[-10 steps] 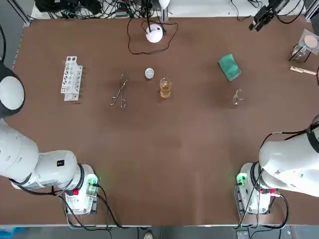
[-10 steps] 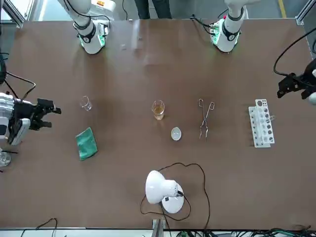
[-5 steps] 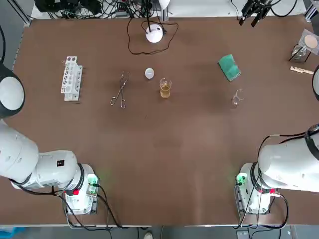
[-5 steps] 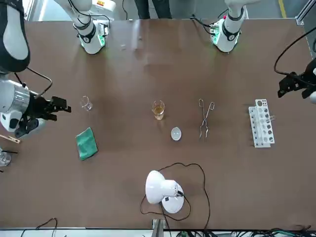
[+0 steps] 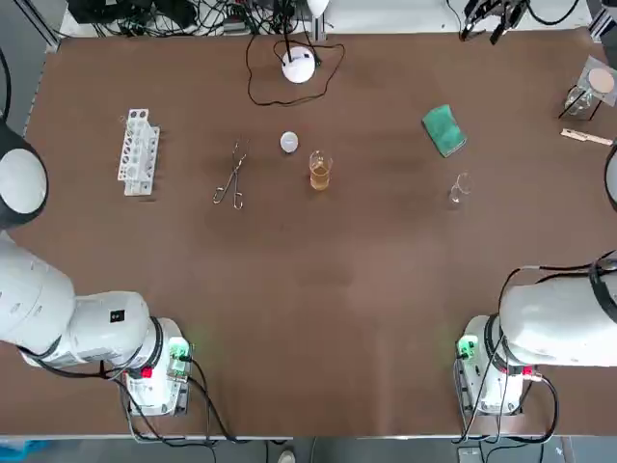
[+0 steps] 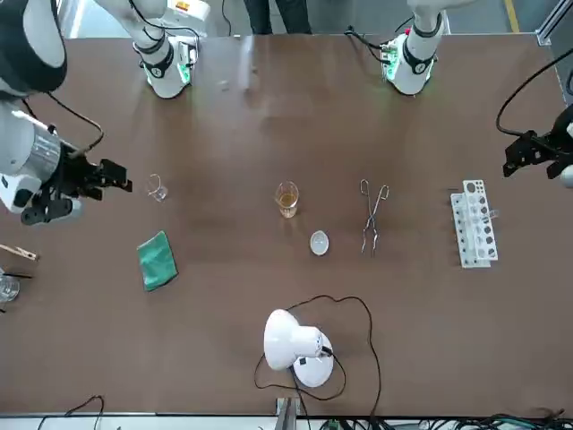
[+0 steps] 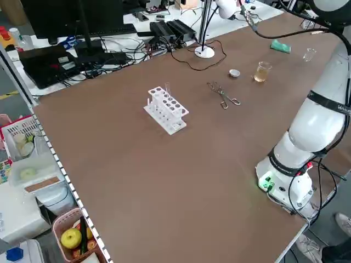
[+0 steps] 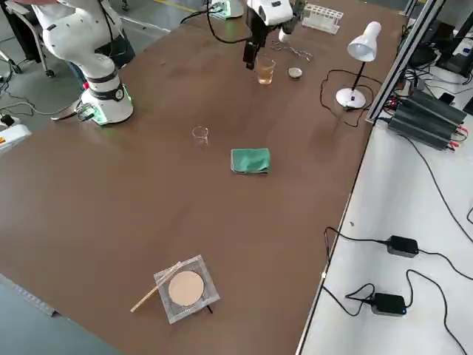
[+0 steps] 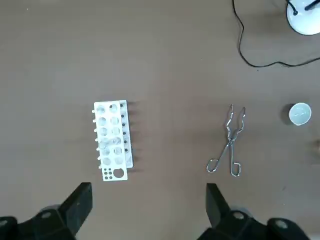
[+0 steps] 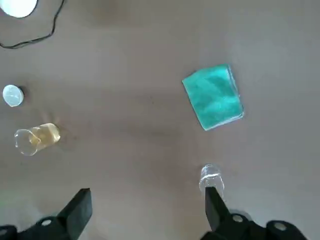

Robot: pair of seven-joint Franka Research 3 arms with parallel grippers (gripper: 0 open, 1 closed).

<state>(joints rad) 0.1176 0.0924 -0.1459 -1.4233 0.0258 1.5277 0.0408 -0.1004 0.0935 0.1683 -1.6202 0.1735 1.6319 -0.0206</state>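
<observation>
Our right fingers [image 6: 119, 177] hang wide open and empty up near the small glass beaker [image 6: 158, 187]. Left fingers [image 6: 512, 161], same deal, hover by the test tube rack [image 6: 474, 224].

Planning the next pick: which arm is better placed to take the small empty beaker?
Right, probably. The right tool hangs open almost above the small empty beaker; the left tool hangs open over the test tube rack, across the table.

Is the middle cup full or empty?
Partly full: the cup holds amber liquid low down; the glass above it looks clear.
</observation>
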